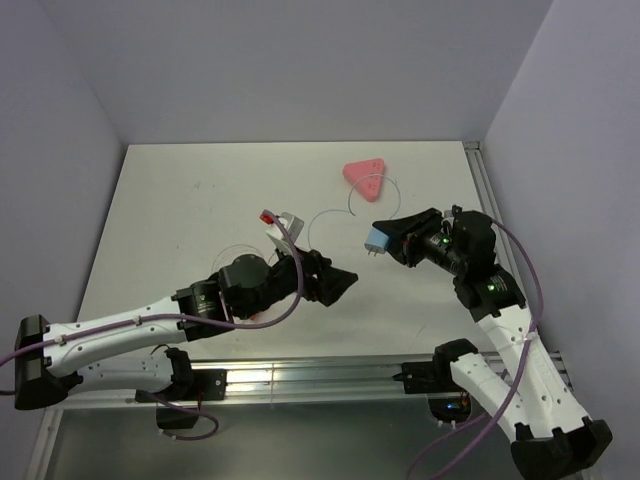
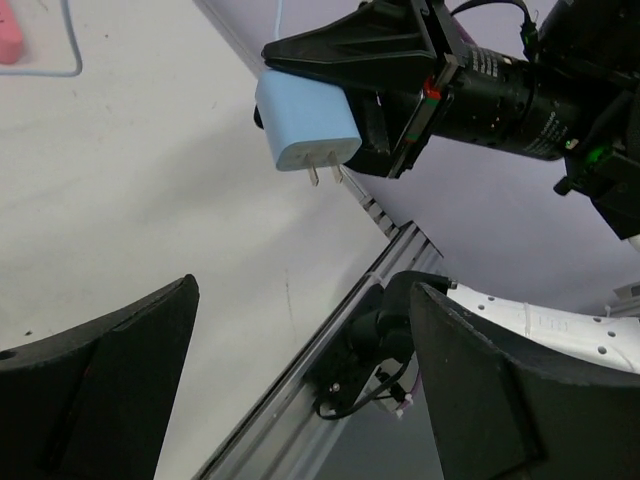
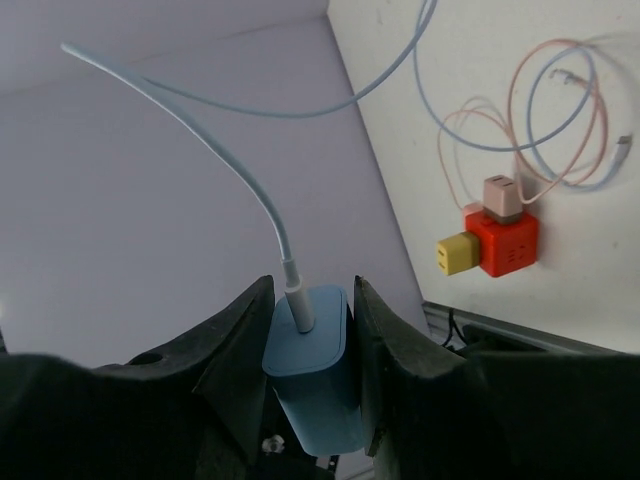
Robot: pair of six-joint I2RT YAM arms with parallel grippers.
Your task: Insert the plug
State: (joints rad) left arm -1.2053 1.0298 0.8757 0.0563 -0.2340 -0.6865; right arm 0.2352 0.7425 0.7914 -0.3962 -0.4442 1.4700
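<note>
My right gripper is shut on the light-blue plug and holds it in the air above the table, right of centre. In the left wrist view the plug shows two metal prongs pointing down and to the right. In the right wrist view the plug sits between my two black fingers, and its pale cable rises from its top. The pink triangular socket strip lies at the back of the table. My left gripper is open and empty, left of and below the plug.
An orange-red block with a yellow and a pink adapter plugged in lies on the table among thin looped cables; it also shows in the top view behind the left arm. A metal rail runs along the near edge.
</note>
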